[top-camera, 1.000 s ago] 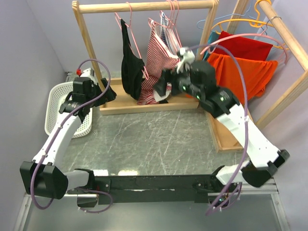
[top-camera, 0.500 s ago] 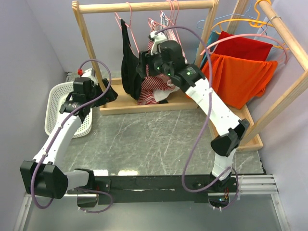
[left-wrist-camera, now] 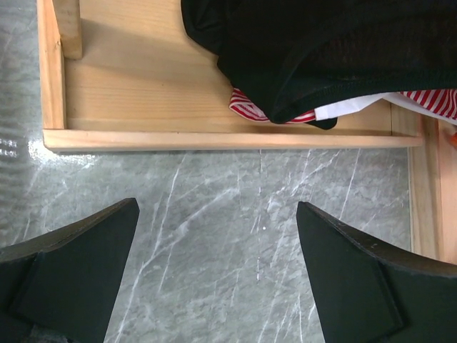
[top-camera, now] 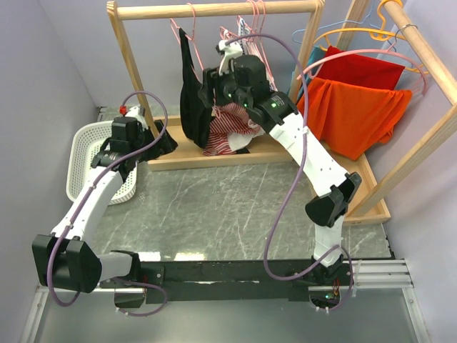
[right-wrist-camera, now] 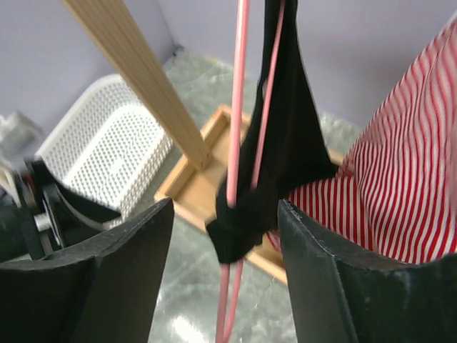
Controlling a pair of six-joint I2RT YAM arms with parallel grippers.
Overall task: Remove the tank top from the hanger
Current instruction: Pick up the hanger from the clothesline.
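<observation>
A black tank top [top-camera: 191,100] hangs on a pink hanger [top-camera: 191,21] from the wooden rail, beside a red-striped top [top-camera: 232,118]. My right gripper [top-camera: 212,91] is raised to it. In the right wrist view the black tank top's strap [right-wrist-camera: 285,136] and the pink hanger wire [right-wrist-camera: 239,107] run down between the right gripper's [right-wrist-camera: 225,207] jaws, which stand apart with gaps on both sides. My left gripper [top-camera: 163,139] is low by the rack base, open [left-wrist-camera: 216,207] over bare table. The tank top's hem [left-wrist-camera: 321,50] hangs just beyond it.
A white basket [top-camera: 86,161] sits at the left wall. The rack's base board [top-camera: 214,153] and its post [right-wrist-camera: 136,71] stand close by. A second rack at the right holds orange and red garments [top-camera: 353,107]. Grey marble table [left-wrist-camera: 235,214] lies in front.
The right arm swung left from the striped top to the black tank top's hanger, its jaws narrowing around strap and wire. The left arm barely shifted.
</observation>
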